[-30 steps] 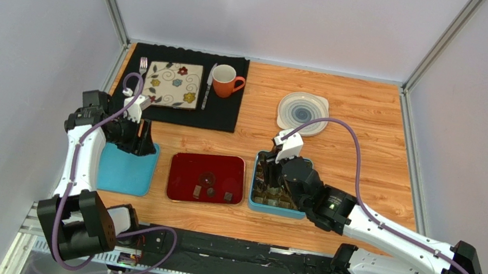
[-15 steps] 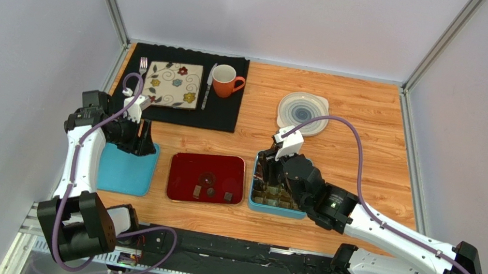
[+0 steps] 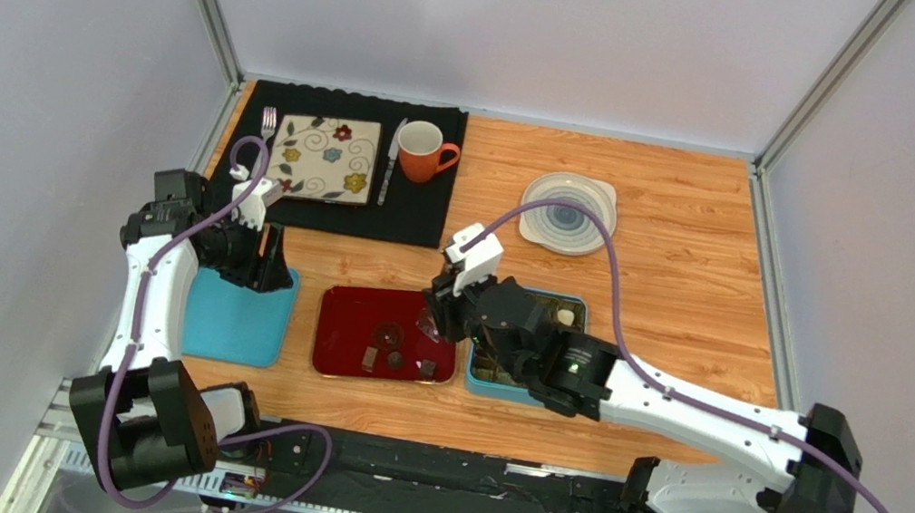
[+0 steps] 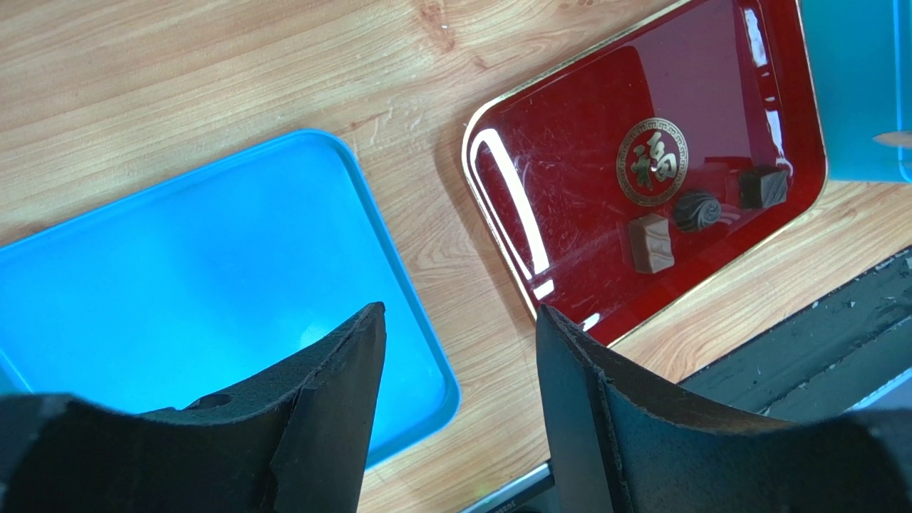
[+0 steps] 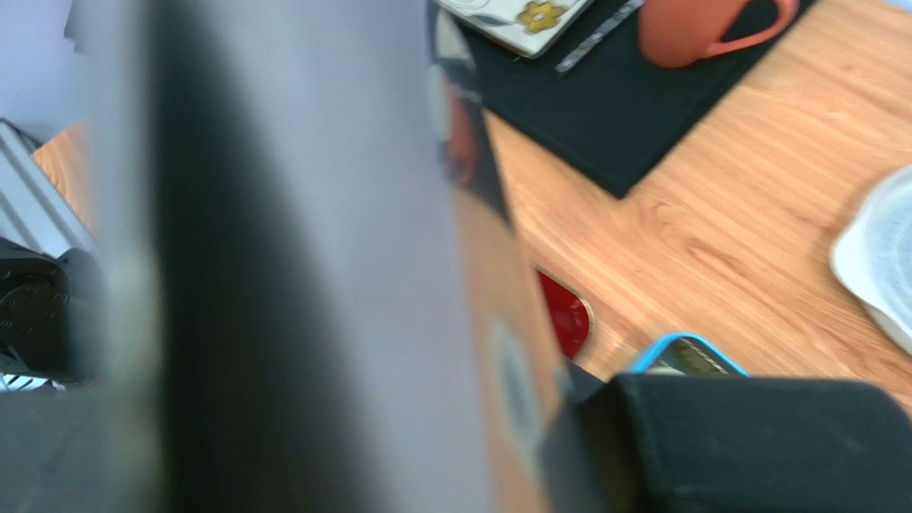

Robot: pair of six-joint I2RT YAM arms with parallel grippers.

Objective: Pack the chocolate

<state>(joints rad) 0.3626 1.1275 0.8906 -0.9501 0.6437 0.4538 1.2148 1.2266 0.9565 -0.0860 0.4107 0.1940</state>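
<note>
Three dark chocolates lie on the red tray (image 3: 343,321): a square one (image 3: 370,356), a round one (image 3: 396,360) and another (image 3: 425,366). They also show in the left wrist view (image 4: 650,243), (image 4: 697,211), (image 4: 762,187). The teal box (image 3: 479,377) holds more chocolates, among them a white one (image 3: 566,315); the arm hides most of it. My right gripper (image 3: 435,321) hovers over the red tray's right edge; its wrist view is blurred, so I cannot tell how its jaws stand. My left gripper (image 4: 458,321) is open and empty above the blue lid (image 4: 161,289).
A black mat (image 3: 423,203) at the back left carries a flowered plate (image 3: 324,157), a fork, a knife and an orange mug (image 3: 422,151). A white round lid (image 3: 568,211) lies at the back right. The blue lid (image 3: 225,323) lies left of the red tray.
My right arm has swung left from above the teal box to the red tray's right edge, uncovering the box's far part. My left arm has not moved.
</note>
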